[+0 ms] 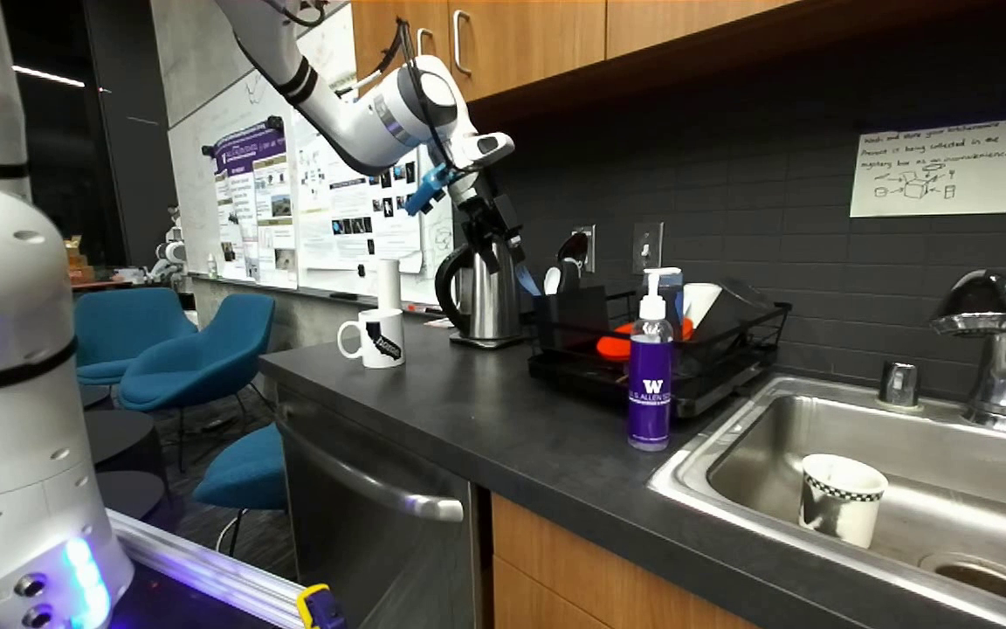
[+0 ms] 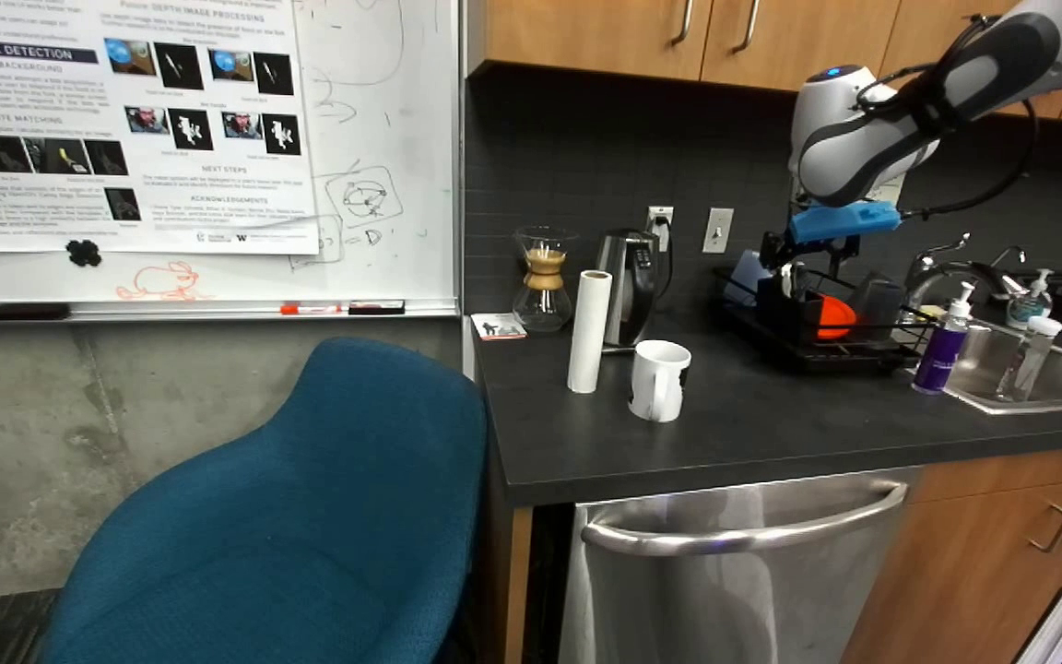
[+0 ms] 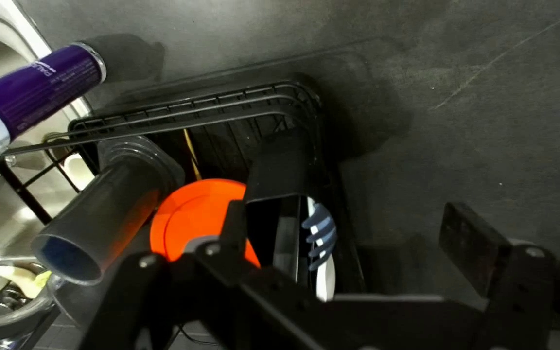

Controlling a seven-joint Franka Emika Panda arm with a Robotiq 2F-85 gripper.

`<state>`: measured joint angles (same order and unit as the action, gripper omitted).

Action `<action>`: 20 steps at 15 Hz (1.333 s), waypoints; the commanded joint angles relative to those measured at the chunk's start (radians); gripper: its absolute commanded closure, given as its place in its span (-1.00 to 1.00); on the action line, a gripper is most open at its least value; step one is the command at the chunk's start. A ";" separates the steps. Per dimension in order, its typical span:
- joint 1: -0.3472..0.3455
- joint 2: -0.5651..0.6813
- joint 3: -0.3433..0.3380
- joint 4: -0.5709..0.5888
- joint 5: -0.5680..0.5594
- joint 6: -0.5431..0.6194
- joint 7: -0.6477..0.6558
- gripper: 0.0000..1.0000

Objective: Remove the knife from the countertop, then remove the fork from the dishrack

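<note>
We've got a purple bottle [image 3: 42, 87] by the sink [image 3: 20, 24] on the left, then the black dishrack [image 3: 306, 106] sitting on the dark countertop [image 3: 445, 160], with an orange dish [image 3: 192, 209] inside and a blue fork-like utensil [image 3: 323, 233] at its right end in our wrist view. Gripper [image 3: 344, 218] fingers are wide apart, either side of that utensil from this angle.
</note>
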<state>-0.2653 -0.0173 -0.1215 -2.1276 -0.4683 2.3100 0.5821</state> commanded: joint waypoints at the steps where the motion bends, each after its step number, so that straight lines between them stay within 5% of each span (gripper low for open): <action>1: 0.023 0.033 -0.032 0.034 0.004 -0.024 0.027 -1.00; 3: 0.026 0.041 -0.041 0.040 0.006 -0.028 0.034 -0.46; 13: 0.050 0.044 -0.052 0.053 0.002 -0.028 0.058 1.00; 20: 0.076 -0.039 -0.045 -0.009 -0.017 -0.021 0.101 1.00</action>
<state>-0.2059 0.0143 -0.1614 -2.0922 -0.4695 2.3083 0.6538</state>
